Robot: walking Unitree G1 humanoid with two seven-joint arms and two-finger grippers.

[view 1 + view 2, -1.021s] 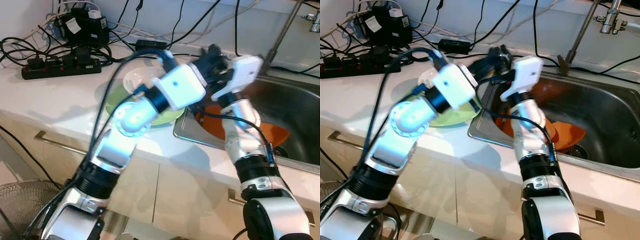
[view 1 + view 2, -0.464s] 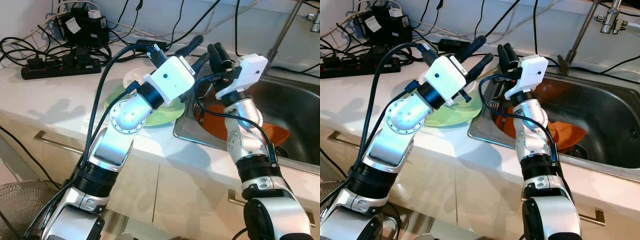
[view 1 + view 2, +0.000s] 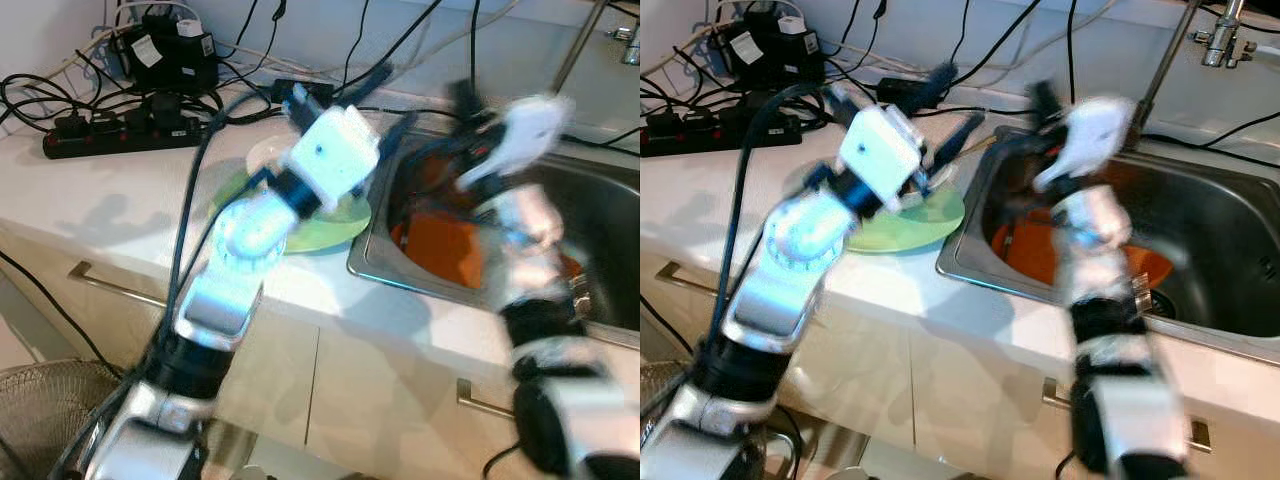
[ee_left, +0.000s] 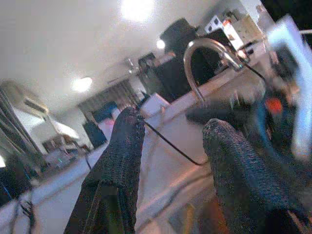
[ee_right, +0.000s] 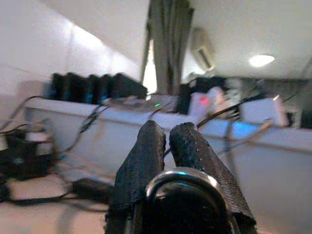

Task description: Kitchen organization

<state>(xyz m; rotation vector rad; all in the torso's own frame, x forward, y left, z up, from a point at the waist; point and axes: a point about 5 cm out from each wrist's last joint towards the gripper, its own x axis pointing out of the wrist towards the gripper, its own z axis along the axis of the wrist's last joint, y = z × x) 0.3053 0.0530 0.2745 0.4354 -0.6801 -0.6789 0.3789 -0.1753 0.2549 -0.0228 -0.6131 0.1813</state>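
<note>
Left wrist view: left gripper (image 4: 170, 161) has its two black textured fingers (image 4: 119, 165) spread well apart, nothing between them; a curved metal faucet (image 4: 204, 53) sits blurred beyond the tips. In the eye views the left gripper (image 3: 385, 100) is raised above the back edge of the white countertop (image 3: 110, 200), over the gap between the plates and the sink, touching nothing. Motion blur on both arms.

Right wrist view: right gripper (image 5: 165, 146) fingers (image 5: 141, 161) pressed together, side by side, a shiny metal object held between them. Pointing up and toward the wall, with a black power strip (image 5: 97, 85) and cables behind. In the eye views the right gripper (image 3: 1045, 100) is heavily blurred, held up over the back-left part of the stainless steel sink (image 3: 1230, 230).

Containers:
- Sink holds a flat orange plate-like item (image 3: 445, 245) on its floor, partly behind the right arm. Exact shape unclear from blur.
- Round light green plate (image 3: 910, 225) lies flat on the countertop just beside the sink's left rim.
- Small white dish (image 3: 265, 158) rests on the green plate toward its back; contents can't be made out.

Black power strip (image 3: 120, 135) and tangled cables at the back left of the counter.
</note>
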